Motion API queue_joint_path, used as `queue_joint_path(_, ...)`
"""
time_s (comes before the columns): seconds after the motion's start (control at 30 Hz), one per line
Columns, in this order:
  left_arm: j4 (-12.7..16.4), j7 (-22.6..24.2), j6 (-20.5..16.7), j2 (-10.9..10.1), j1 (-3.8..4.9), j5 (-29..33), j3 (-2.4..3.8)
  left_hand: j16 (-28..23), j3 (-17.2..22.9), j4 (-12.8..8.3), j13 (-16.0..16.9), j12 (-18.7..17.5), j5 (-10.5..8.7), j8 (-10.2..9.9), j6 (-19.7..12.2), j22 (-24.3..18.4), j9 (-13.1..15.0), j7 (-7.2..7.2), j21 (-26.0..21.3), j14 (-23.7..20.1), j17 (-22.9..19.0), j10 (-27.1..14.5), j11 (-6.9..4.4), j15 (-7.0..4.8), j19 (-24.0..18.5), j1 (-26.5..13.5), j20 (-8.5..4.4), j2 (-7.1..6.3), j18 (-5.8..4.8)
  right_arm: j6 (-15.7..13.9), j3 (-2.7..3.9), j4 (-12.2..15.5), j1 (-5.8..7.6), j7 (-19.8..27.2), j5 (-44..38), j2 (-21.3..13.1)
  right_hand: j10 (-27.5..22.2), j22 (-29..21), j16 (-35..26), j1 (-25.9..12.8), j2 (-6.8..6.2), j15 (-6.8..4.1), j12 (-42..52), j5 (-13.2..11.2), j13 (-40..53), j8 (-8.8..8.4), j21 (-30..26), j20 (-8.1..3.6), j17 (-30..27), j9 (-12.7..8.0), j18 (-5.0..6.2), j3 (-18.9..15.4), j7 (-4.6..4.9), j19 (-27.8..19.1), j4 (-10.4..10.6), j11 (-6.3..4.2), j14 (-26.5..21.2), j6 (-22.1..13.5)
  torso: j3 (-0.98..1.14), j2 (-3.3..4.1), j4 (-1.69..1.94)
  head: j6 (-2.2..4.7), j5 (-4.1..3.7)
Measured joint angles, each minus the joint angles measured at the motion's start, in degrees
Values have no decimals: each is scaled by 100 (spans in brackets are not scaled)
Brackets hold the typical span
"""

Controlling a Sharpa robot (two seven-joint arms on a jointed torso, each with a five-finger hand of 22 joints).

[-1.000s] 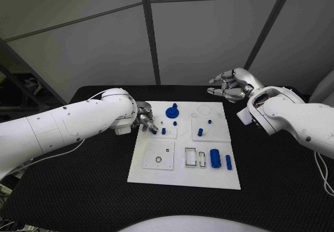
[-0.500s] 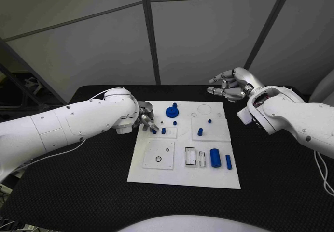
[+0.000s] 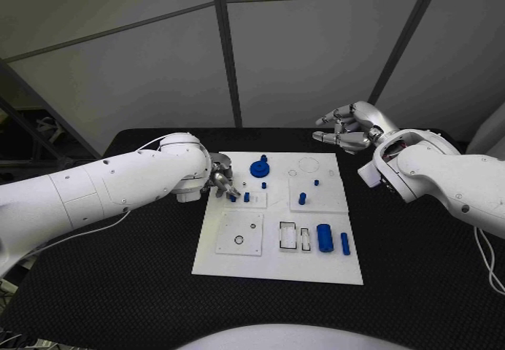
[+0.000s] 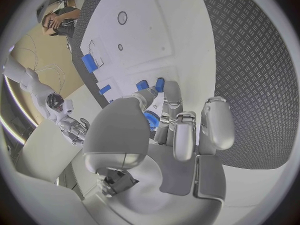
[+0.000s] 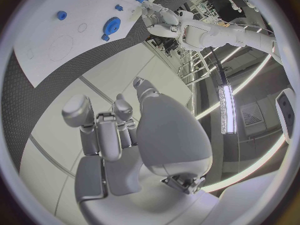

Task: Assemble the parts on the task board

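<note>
- Task board [image 3: 276,266]: white rectangular plate lying flat in the middle of the black table [image 3: 116,292], its long axis running away from the robot. Its surface carries square inset panels and shallow recesses.
- Blue gear [image 3: 259,171]: round toothed part near the board's far edge, lying flat, with a small peg beside it.
- Blue cylinder [image 3: 325,238]: on the near right portion of the board, lying on its side, long axis running near-to-far; a slimmer blue pin [image 3: 345,244] lies just beside it, parallel.
- Short blue peg [image 3: 302,198]: stands upright in the right-hand panel.
- Left hand [image 3: 222,181]: at the board's left edge, fingers curled in around a small blue part [image 4: 151,120]; in the left wrist view the piece sits pinched between thumb and fingers.
- Right hand [image 3: 349,127]: raised beyond the board's far right corner, well apart from it, fingers partly curled and apart, holding nothing.
</note>
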Motion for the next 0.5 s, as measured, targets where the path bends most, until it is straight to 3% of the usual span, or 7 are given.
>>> queue_joint_path(0.13,-30,-14,0,9,-3,14,-4,0,294,-294,34,46,-21,23,73,0,9,-48,0,16,0,84,-83,-21,22,-438,-22,-118,1,0,0,2,0,0,0,-6,0,-4,-28,0,0,0,0,0,-6,15,0,0,0,-3,0,0,0,0,0,0,0,0,0,-1,0,4,-2)
queue_joint_path(0.23,-54,-35,-3,9,-9,22,-11,0,89,-102,76,89,-78,39,140,0,8,-39,0,-14,0,138,-137,-50,46,-748,-3,-155,0,0,0,4,0,-1,0,-11,0,-9,-31,0,0,0,0,0,-15,22,0,0,0,-6,0,0,0,0,0,0,0,0,0,-1,0,9,-8)
queue_joint_path(0.5,-79,-97,-19,-7,-35,39,-29,0,-760,310,253,265,-80,44,214,0,24,-50,66,-14,0,146,-101,-51,84,-1298,-41,-182,0,0,0,7,0,-2,0,-23,0,-9,-31,0,0,0,0,0,-15,22,0,0,-1,-6,0,0,0,0,0,0,0,0,0,-1,2,26,-12)
